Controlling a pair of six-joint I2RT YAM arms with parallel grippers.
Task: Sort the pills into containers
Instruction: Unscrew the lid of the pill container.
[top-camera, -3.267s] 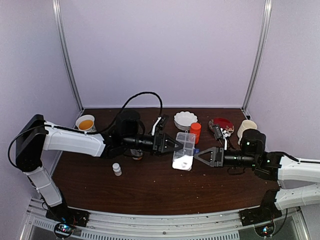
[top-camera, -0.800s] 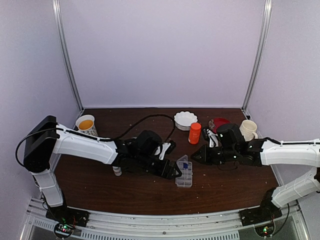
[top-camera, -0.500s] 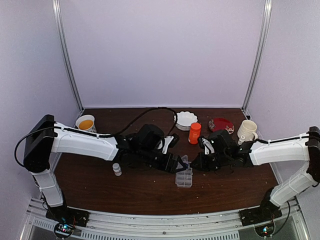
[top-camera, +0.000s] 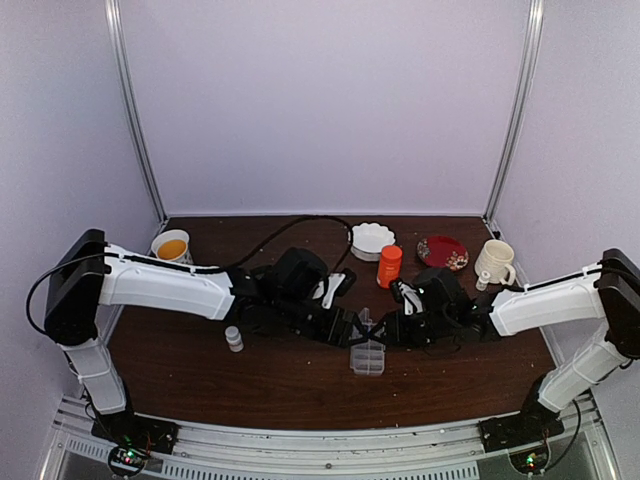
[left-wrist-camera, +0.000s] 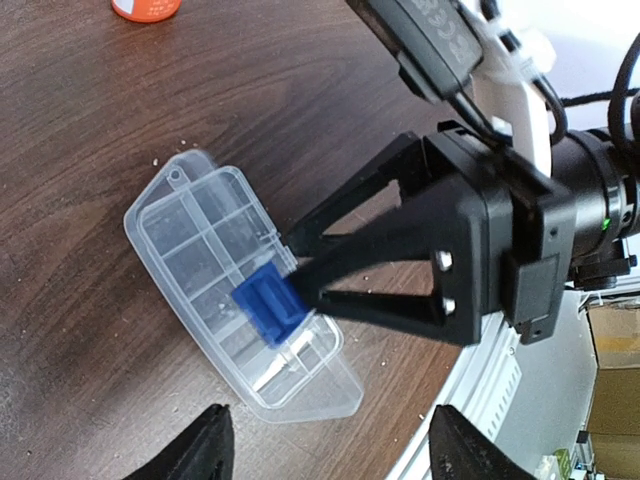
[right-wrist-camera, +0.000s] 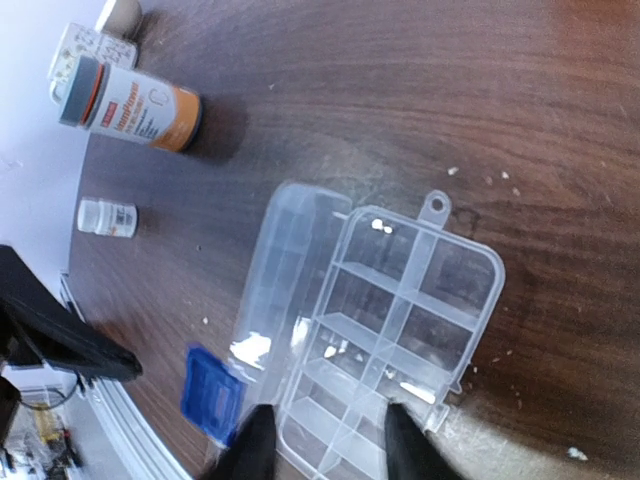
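While the cells (right-wrist-camera: 400, 320) of the clear pill box (top-camera: 367, 357) are empty, pale specks lie loose on the counter (top-camera: 200, 380) just beside it, so sorting is judged to be at an early stage. The pill box sits flat near the middle of the counter, closer to the near edge than to the far edge. Its lid (right-wrist-camera: 290, 270) is swung open on the left-edge side, which leaves every cell reachable from above. A blue latch (left-wrist-camera: 268, 305) sits at the free edge of the lid. The right claw (right-wrist-camera: 328, 440) hovers at that latch end with its jaws narrowly apart. No grip on lid or tray is evident, and the position suggests a steadying or repositioning role. The left claw (left-wrist-camera: 330, 458) faces it with jaws spread wide and empty, placed over the pill box. A small white bottle (top-camera: 234, 338) and a grey-capped bottle (right-wrist-camera: 125, 100) stand apart from the box on its left-edge side, and an orange bottle (top-camera: 390, 265) stands toward the far edge.
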